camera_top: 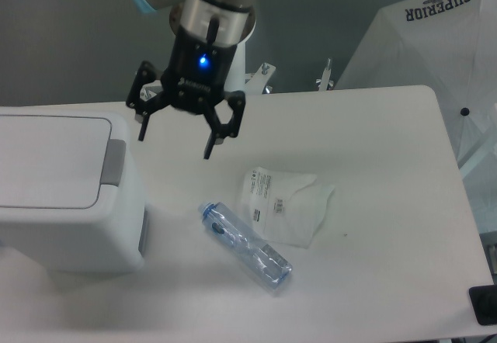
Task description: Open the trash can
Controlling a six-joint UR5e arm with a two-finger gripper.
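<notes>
— Nearest us there's a clear plastic bottle (247, 244) lying on its side on the table (388, 203), and just behind it a white printed pouch (283, 203), touching or nearly so. Could those get in the way?

— Probably not; they sit well to the right of the trash can (66, 192), which is at the left edge, lid flat and closed. My worry is the grey push tab (116, 161) on its right side. It's narrow. If a fingertip lands on the lid's rim instead, or slides off the tab's edge, I'd guess the lid stays shut or the whole bin shifts.

— And the claw?

— The gripper (176, 143) hangs above the table, just right of the tab and further back, pointing down at a slant. Its two fingers are spread wide and hold nothing.

— Spread like that, could it snag?

— Possibly. One finger might catch the bin's wall while the other misses. The arm rises out of view at the top, blue light glowing on the wrist.
</notes>
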